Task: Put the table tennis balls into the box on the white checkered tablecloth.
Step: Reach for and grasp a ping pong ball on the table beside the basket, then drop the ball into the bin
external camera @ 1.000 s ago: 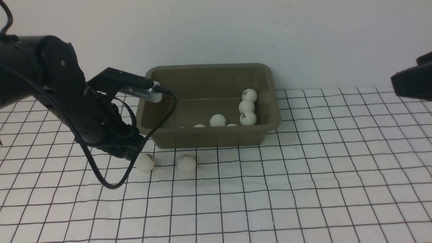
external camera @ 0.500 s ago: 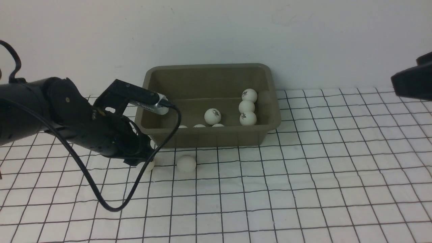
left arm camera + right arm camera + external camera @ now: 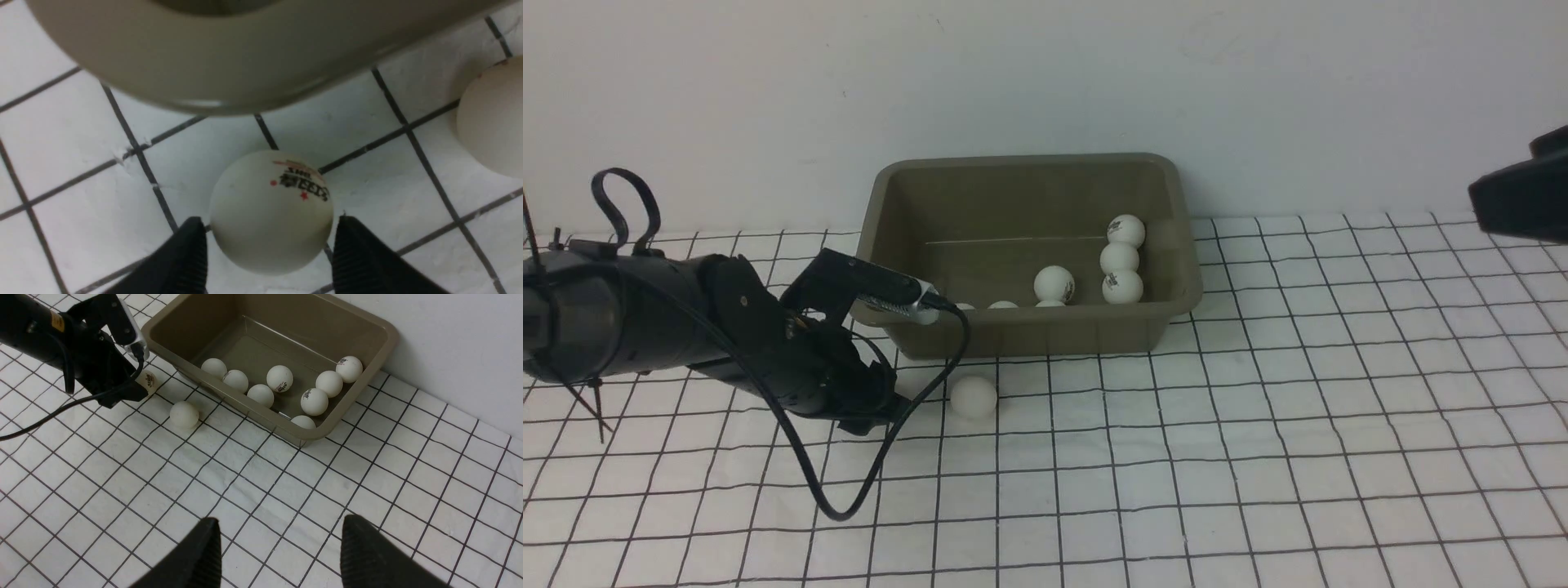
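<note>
Left claw [image 3: 269, 249]: I have its jaws straddling a printed ball [image 3: 271, 210], slight gaps either side, not gripping yet.
Right claw [image 3: 280, 555]: parked wide, holding nothing.
Loose balls: the straddled one and a plain ball [image 3: 974, 398], both on the tablecloth [image 3: 1258, 457] beside the box's near wall.
Box [image 3: 1029, 335]: at the cloth's far edge, eight balls inside.
Progress: I judge two remain.

Olive-grey box [image 3: 1029, 331] on white checkered tablecloth [image 3: 1258, 425], eight white balls [image 3: 280, 378] inside, two [image 3: 184, 414] just outside.
</note>
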Tool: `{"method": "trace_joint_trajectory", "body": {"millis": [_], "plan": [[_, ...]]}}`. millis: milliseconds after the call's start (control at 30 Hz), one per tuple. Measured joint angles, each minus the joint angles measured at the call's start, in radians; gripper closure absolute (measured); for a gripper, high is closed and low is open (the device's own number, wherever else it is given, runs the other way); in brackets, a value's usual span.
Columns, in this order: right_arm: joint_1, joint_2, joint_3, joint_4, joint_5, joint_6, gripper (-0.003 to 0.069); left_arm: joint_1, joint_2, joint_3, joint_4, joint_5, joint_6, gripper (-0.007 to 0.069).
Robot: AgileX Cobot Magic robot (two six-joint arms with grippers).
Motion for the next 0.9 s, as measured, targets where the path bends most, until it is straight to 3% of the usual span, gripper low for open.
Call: {"method": "trace_joint_trajectory", "body": {"millis": [133, 533, 700, 900], "plan": [[0.000, 0.000, 0.000, 0.000, 0.000, -0.001, 0.0289, 0.000, 0.000, 0.000, -0.001, 0.002, 0.002, 0.0322], [0.000, 0.000, 0.000, 0.000, 0.000, -0.001, 0.0289, 0.000, -0.245, 0.000, -0.015, 0.243, 0.038, 0.0321], [0.000, 0.000, 0.000, 0.000, 0.001, -0.001, 0.0289, 0.000, -0.304, -0.027, -0.062, 0.156, 0.129, 0.0321], [0.000, 0.000, 0.000, 0.015, 0.004, -0.001, 0.0289, 0.000, -0.188, -0.130, -0.143, 0.055, 0.279, 0.0321]]}}
